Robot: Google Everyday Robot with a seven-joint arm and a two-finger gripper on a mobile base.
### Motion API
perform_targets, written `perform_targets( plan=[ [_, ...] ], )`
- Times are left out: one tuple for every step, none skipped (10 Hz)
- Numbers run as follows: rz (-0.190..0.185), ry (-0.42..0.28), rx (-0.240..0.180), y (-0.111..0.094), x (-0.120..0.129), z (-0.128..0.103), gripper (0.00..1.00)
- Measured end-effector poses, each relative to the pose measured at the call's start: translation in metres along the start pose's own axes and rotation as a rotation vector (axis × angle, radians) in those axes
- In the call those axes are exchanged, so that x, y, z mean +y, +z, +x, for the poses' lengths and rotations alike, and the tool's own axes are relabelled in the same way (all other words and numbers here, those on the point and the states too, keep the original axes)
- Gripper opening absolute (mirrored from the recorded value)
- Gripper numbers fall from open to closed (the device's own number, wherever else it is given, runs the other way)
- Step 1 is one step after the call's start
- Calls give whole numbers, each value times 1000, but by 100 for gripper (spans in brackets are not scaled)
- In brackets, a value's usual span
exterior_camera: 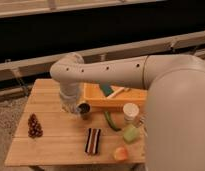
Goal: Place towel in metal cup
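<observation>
Camera view: the white robot arm (pixel 146 75) fills the right side of the frame and reaches left across the middle, bending down at its elbow over the wooden table (pixel 51 150). A yellow tray (pixel 96 103) sits at the table's upper centre, with a green item and a pale stick lying in it.

The gripper (pixel 71 106) hangs at the end of the arm, well above the table, just left of the tray's left end. It is shut; whether it is clenched on something cannot be told from here.

A flat, dark, folded piece with a pale stripe, apparently the towel (pixel 93 141), lies on the table at lower centre. It is below and to the right of the gripper, apart from it, and not in the cup. A long green vegetable (pixel 112 121) lies right of centre, and a white cup (pixel 130 112) stands to its right. Below those are a pale green block (pixel 130 133) and an orange fruit (pixel 120 154).

A pine cone (pixel 34 126) lies at the table's left. The metal cup (pixel 84 110) stands upright just right of the gripper, against the tray's front wall.
</observation>
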Motion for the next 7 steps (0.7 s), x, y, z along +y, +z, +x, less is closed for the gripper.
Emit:
perform_targets(
  plan=[
    [-7, 13, 19, 4, 1, 5, 0],
    [-9, 27, 36, 7, 0, 10, 0],
    [-6, 43, 50, 8, -4, 16, 0],
    [2, 53, 61, 9, -8, 18, 0],
    [11, 55, 73, 10, -12, 19, 0],
    [16, 56, 82, 12, -16, 18, 0],
    [33, 57, 92, 18, -27, 17, 0]
  ],
)
